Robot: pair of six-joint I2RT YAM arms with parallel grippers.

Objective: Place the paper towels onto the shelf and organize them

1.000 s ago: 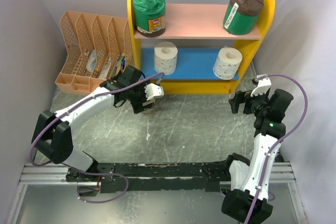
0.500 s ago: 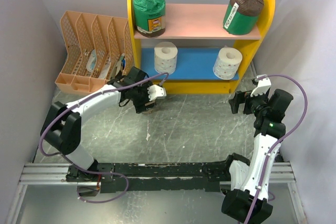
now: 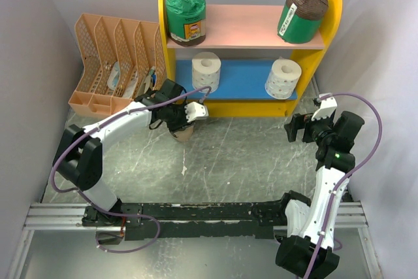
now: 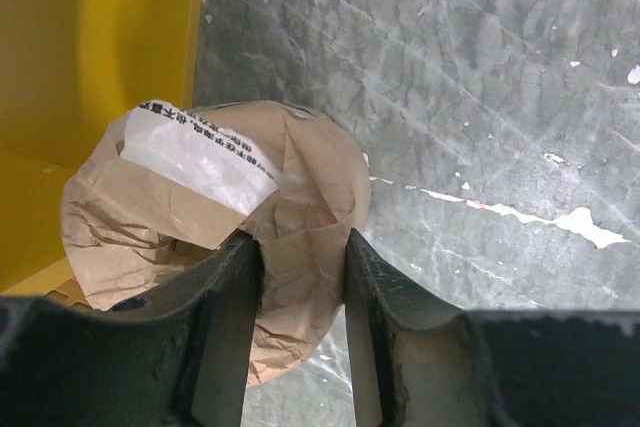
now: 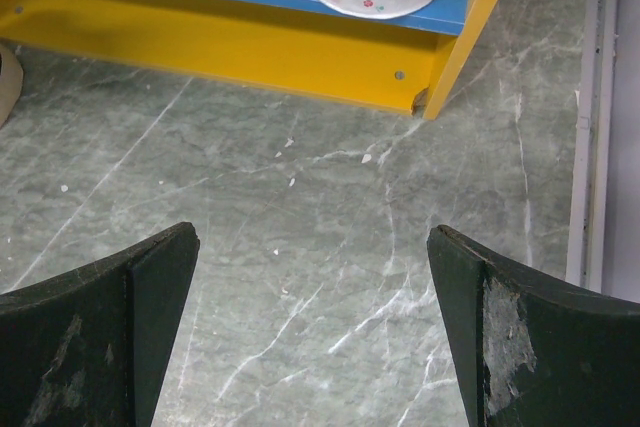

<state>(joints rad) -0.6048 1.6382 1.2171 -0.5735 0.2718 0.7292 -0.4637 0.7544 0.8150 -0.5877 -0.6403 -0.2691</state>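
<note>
While your left gripper (image 4: 300,247) was clamped narrow on the crumpled side wall of the tan roll (image 4: 190,197), that roll sat low over the table (image 4: 480,97), just in front of the shelf's (image 3: 332,4) left front corner; I couldn't tell if it was touching down. Four rolls were already placed: two green-wrapped rolls (image 3: 185,12) at the ends of the pink board (image 3: 241,27), and two white rolls (image 3: 206,71) at the ends of the blue board (image 3: 245,80). My read: the gap between the white rolls was your best slot. The grip was on soft paper, not the core, so you wanted a slow lift, just enough to clear the blue board's front edge. Then a straight push in under the pink board, wrist off the yellow side panel (image 3: 163,31), core upright like its neighbours. Your right gripper (image 5: 310,317) was spread wide with nothing in it, well apart by the shelf's right foot; no job for it here.
</note>
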